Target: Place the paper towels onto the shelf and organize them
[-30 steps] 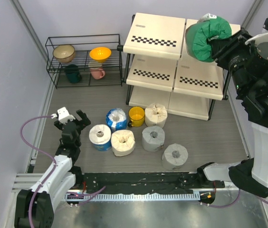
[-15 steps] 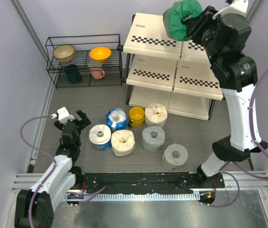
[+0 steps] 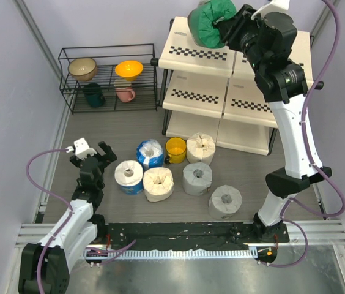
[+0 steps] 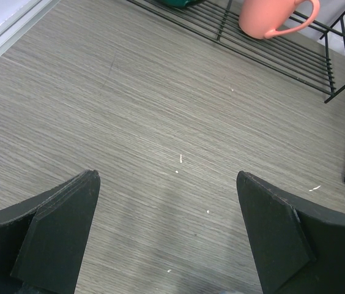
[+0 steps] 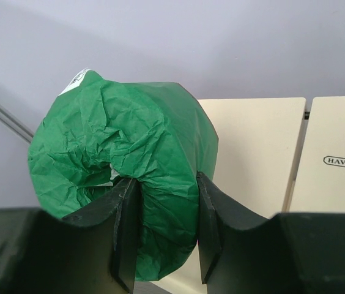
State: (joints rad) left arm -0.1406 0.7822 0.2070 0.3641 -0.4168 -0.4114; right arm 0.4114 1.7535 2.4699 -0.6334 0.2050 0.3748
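My right gripper [image 3: 226, 29] is shut on the green-wrapped paper towel roll [image 3: 210, 22] and holds it in the air over the back of the shelf's [image 3: 197, 44] top left panel. In the right wrist view the fingers [image 5: 125, 226] pinch the green roll's [image 5: 136, 165] side wall, with the cream top panel [image 5: 252, 147] below. Several rolls stand on the floor in front of the shelf: a blue-and-white one [image 3: 150, 153], another [image 3: 128, 176], two cream [image 3: 158, 184] [image 3: 200, 148], two grey-white [image 3: 197, 177] [image 3: 225, 201]. My left gripper [image 3: 93, 160] is open and empty, low at the left [image 4: 166, 226].
A small yellow cup [image 3: 175, 149] stands among the rolls. A low black wire rack [image 3: 108, 76] at the back left holds bowls and mugs, with a pink mug [image 4: 270, 17] near my left gripper. Grey walls close the left and back.
My right arm has swung left with the green roll, from over the top right panel to over the back of the top left panel. The left arm has not moved.
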